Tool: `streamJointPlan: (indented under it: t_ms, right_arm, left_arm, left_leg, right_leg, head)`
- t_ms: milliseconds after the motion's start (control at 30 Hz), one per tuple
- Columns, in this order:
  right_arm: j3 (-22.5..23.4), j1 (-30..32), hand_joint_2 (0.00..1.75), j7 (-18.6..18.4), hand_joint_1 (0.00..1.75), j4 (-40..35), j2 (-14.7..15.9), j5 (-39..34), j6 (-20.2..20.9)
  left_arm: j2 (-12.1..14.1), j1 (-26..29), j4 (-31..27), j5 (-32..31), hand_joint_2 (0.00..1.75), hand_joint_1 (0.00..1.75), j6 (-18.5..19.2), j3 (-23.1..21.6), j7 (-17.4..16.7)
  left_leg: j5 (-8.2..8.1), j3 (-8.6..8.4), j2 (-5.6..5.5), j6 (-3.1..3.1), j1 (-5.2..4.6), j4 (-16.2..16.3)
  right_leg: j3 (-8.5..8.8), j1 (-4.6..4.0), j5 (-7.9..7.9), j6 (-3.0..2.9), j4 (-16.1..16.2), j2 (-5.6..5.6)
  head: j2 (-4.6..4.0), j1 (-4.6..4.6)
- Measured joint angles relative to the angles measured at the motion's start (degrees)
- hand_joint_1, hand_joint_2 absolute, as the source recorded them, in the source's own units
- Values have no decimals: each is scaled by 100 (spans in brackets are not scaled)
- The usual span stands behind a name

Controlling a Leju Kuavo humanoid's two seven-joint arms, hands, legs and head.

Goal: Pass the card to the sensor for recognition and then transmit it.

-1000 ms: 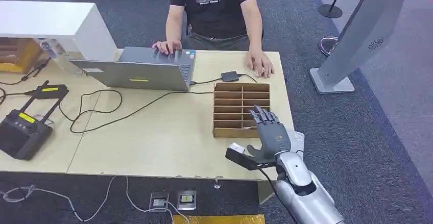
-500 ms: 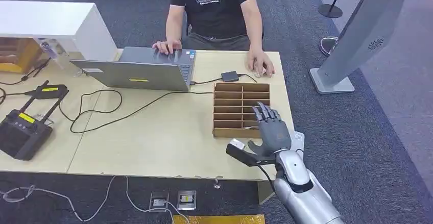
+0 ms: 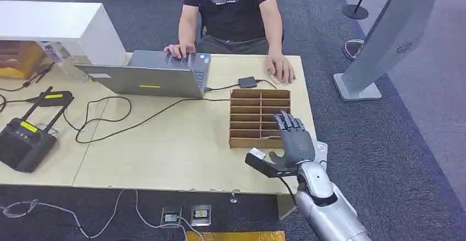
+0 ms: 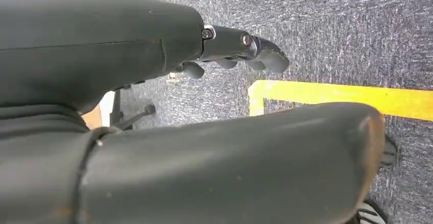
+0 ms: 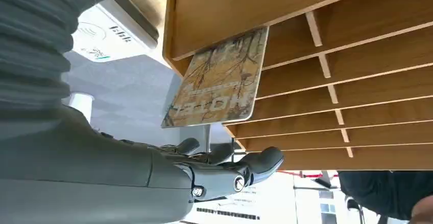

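A card printed with a brown tree pattern leans in a slot at the near end of the wooden slotted box, sticking out past its edge. My right hand hovers over the box's near right corner with fingers spread, holding nothing. In the right wrist view its fingers lie close beside the card without touching it. A white sensor pad with a contactless mark lies by the box, at the table's right edge. My left hand hangs over the carpet, holding nothing.
A person sits across the table with a hand near the box and another on the laptop. A small black device with a cable lies behind the box. Black equipment stands at the left. A grey kiosk stands to the right.
My right hand has edged a little forward and to the right, further over the box's near right corner. The card and the person have stayed put.
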State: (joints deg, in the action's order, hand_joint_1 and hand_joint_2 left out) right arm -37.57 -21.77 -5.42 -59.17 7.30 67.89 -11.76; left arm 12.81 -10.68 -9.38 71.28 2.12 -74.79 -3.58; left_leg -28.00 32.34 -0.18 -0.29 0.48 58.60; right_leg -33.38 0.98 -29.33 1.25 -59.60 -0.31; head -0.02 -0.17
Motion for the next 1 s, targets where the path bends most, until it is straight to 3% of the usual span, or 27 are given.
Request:
streamJointPlan:
  t_ms: [233, 267, 300, 1000]
  right_arm:
    - [4, 3, 175, -61, 0, -76, 15, -15, 230]
    - [4, 3, 175, -68, 17, -109, 17, -15, 265]
    - [4, 2, 175, -70, 175, -133, 17, -17, 297]
    - [11, 27, 175, -92, 175, -496, 66, -149, 595]
  left_arm:
    - [-2, 0, 0, 22, 0, 0, -33, 0, -20]
    - [-2, 0, 0, 22, 0, 0, -35, 0, -22]
    - [-2, 0, 0, 22, 0, 0, -39, 0, -22]
    - [-2, 0, 0, 18, 0, 0, -48, 0, -24]
  left_leg:
    - [0, -1, 0, 0, 0, 0]
    - [0, -1, 0, 0, 0, 0]
    - [0, -1, 0, 0, 0, 0]
    - [0, -2, 0, 0, 0, 0]
  right_leg:
    - [0, 0, 0, 0, 0, 1]
    - [0, 0, 0, 0, 0, 1]
    - [0, 0, 0, 0, 0, 1]
    - [-1, 0, 0, 0, 0, 1]
  head:
    - [0, 0]
    - [0, -2]
    - [0, 0]
    - [0, -2]
